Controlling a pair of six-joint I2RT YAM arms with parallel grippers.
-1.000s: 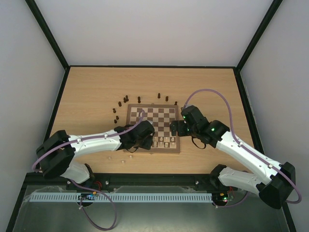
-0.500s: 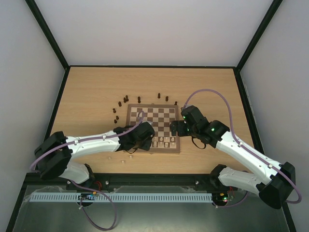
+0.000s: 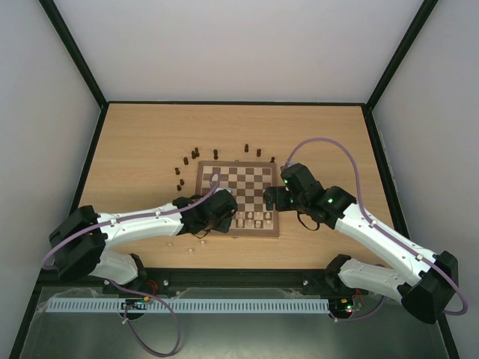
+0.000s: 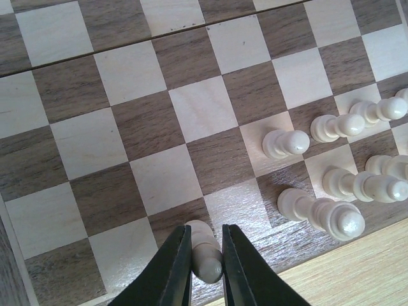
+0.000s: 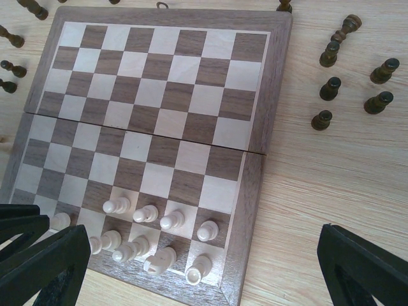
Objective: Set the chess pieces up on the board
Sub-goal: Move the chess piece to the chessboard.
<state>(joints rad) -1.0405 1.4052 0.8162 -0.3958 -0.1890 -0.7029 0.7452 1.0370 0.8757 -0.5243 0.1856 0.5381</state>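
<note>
The board (image 3: 247, 179) lies mid-table, and it also fills the left wrist view (image 4: 159, 127) and the right wrist view (image 5: 191, 70). Several pale chess pieces (image 5: 159, 220) stand in its two near rows at the right, seen too in the left wrist view (image 4: 319, 210). My left gripper (image 4: 206, 255) is shut on one pale piece (image 4: 203, 245) standing on a dark square of the nearest row, left of the others. From above, the left gripper (image 3: 223, 217) sits over the board's near edge. My right gripper (image 3: 271, 198) hangs open beside the board's right edge, holding nothing.
Dark chess pieces (image 3: 196, 153) stand scattered on the table behind and to the left of the board; several (image 5: 347, 76) show in the right wrist view. A few pale pieces (image 3: 191, 249) lie on the table under the left arm.
The left gripper's fingers have closed on the pale piece. The left arm's elbow has slid a little toward the near left. The right arm has not moved.
</note>
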